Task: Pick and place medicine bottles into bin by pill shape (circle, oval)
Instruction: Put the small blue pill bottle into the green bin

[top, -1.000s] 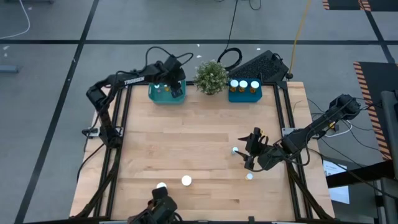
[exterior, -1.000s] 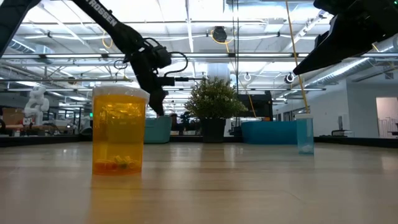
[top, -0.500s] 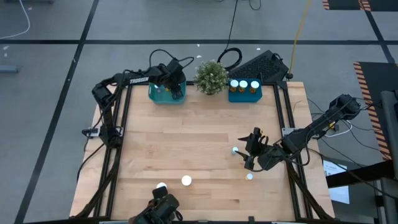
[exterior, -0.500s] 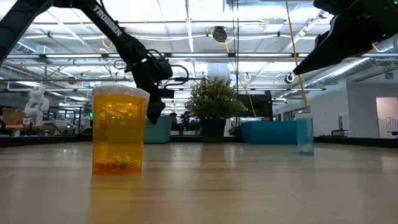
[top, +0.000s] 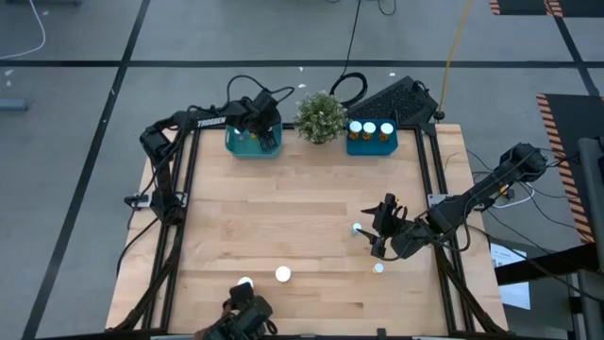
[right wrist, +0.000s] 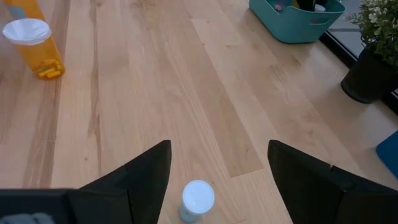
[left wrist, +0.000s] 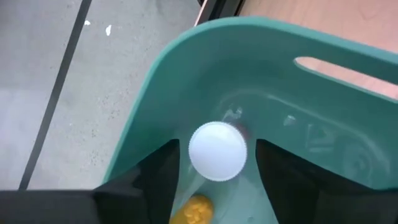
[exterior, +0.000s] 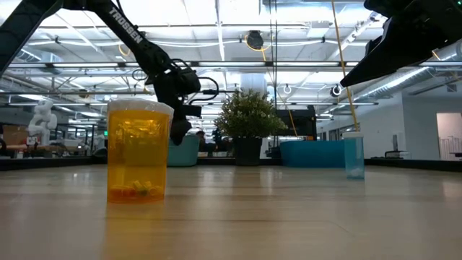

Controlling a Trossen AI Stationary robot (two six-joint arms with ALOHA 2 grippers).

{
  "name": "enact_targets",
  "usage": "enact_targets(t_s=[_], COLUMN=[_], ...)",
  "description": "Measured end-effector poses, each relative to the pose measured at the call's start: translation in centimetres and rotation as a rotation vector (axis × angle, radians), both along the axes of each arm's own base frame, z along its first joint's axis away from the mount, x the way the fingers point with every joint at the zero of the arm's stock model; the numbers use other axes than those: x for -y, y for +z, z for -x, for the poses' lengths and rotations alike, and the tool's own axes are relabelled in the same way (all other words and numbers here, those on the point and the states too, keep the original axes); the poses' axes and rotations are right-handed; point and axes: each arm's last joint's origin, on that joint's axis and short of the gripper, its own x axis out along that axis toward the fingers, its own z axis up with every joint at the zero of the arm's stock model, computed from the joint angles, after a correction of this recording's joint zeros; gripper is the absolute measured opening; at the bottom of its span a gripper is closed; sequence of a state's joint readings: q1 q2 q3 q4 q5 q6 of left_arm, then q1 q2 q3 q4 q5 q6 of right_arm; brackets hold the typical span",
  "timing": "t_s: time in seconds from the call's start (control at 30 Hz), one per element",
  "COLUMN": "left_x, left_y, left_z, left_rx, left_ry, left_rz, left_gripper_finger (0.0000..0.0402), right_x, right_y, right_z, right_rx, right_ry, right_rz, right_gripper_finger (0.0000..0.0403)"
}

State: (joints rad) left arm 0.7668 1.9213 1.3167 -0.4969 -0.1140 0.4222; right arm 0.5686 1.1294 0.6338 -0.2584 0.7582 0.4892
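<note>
My left fingers (left wrist: 214,180) hang spread wide inside the teal plastic bin (left wrist: 186,81), straddling a white-capped medicine bottle (left wrist: 217,151) standing on its floor. My right fingers (right wrist: 217,180), also wide, hang well above a small white-capped clear bottle (right wrist: 196,200) on the wooden bench (right wrist: 155,93), well away from that bin; it looks light, rigid and slick, so I'd grip its body below the cap.

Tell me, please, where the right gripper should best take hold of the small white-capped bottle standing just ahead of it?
Probably around the body just under the cap. The bottle stands upright on the table, apart from the others, and the open right gripper is still above it, so coming down to its height before closing should do.
</note>
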Motion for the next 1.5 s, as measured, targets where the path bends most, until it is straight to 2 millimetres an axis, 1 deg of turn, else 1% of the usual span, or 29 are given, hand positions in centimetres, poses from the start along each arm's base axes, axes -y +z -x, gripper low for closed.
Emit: enact_targets(t_s=[0.17, 0.3, 0.43, 0.5, 0.7, 0.8, 0.93, 1.03, 1.17, 1.3, 1.4, 1.5], left_x=[0.4, 1.0, 1.7, 2.1, 3.8, 5.3, 7.8, 10.2, 13.5, 16.5, 18.3, 19.8], left_y=[0.2, 1.0, 2.6, 3.6, 7.0, 8.9, 11.0, 11.6, 11.0, 10.4, 9.9, 9.5], left_z=[-0.3, -0.4, -0.2, 0.3, 1.1, 1.5, 1.7, 1.8, 2.3, 2.9, 3.3, 3.5], left_rx=[-0.017, -0.022, -0.013, -0.012, 0.035, 0.073, 0.145, 0.179, 0.213, 0.273, 0.312, 0.335], left_ry=[0.004, -0.001, 0.008, 0.016, 0.026, 0.017, -0.037, -0.09, -0.151, -0.211, -0.243, -0.273], left_rz=[-0.024, -0.04, -0.064, -0.066, -0.103, -0.1, -0.069, -0.073, -0.062, -0.069, -0.061, -0.052], left_gripper_finger=[0.0233, 0.0236, 0.0237, 0.0237, 0.0237, 0.0237, 0.0237, 0.0237, 0.0237, 0.0237, 0.0237, 0.0237], right_x=[0.0, 0.0, 0.0, 0.0, 0.0, -0.1, -0.2, -0.2, -0.3, -0.3, -0.3, -0.2], right_y=[0.0, 0.0, 0.0, 0.0, 0.0, -0.1, -0.1, -0.1, -0.2, -0.3, -0.3, -0.3], right_z=[0.0, 0.0, 0.0, 0.0, 0.0, 0.0, 0.0, 0.0, 0.1, 0.1, 0.1, 0.0], right_rx=[0.001, 0.001, 0.003, 0.004, 0.003, -0.005, -0.005, -0.011, -0.036, -0.056, -0.072, -0.087], right_ry=[-0.002, -0.002, -0.005, -0.006, -0.007, 0.005, 0.004, 0.01, 0.044, 0.066, 0.093, 0.11], right_rz=[-0.003, -0.007, -0.013, -0.015, -0.024, -0.053, -0.085, -0.11, -0.138, -0.112, -0.109, -0.117], right_gripper_finger=[0.0263, 0.0263, 0.0263, 0.0263, 0.0263, 0.0263, 0.0263, 0.0263, 0.0263, 0.0263, 0.0263, 0.0263])
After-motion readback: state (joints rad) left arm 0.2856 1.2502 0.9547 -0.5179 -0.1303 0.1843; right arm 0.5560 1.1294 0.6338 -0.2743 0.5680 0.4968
